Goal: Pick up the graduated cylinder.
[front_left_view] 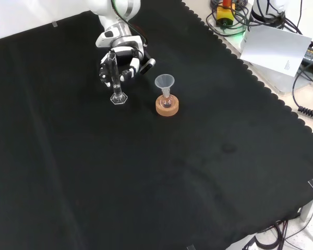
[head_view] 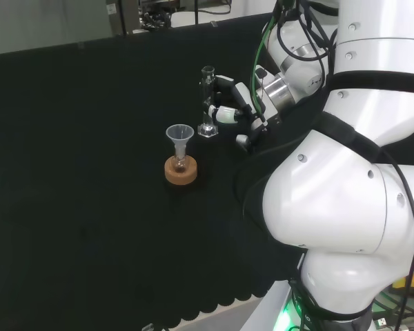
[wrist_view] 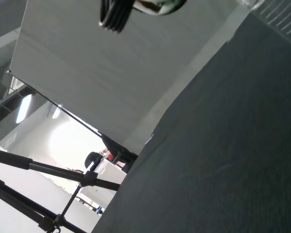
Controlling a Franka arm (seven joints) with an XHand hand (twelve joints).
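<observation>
The graduated cylinder (head_view: 207, 103) is a thin clear glass tube on a hexagonal foot. It stands upright on the black cloth (head_view: 90, 172), left of the arm in the head view. The hand (head_view: 236, 103) is right beside it, with half-curled fingers (head_view: 221, 113) reaching to the tube and the thumb spread away from it. In the front view the cylinder (front_left_view: 115, 78) stands just in front of the hand (front_left_view: 126, 62), with fingers on either side of the tube. In the wrist view a clear marked piece of glass (wrist_view: 276, 17) shows at the edge, close to the camera.
A small flask with a clear funnel (head_view: 180, 134) in its neck sits on a cork ring (head_view: 181, 171), close in front of the cylinder; in the front view the funnel (front_left_view: 164, 82) and cork ring (front_left_view: 167, 105) are to the cylinder's right. Cables and papers (front_left_view: 276, 49) lie past the cloth's scalloped edge.
</observation>
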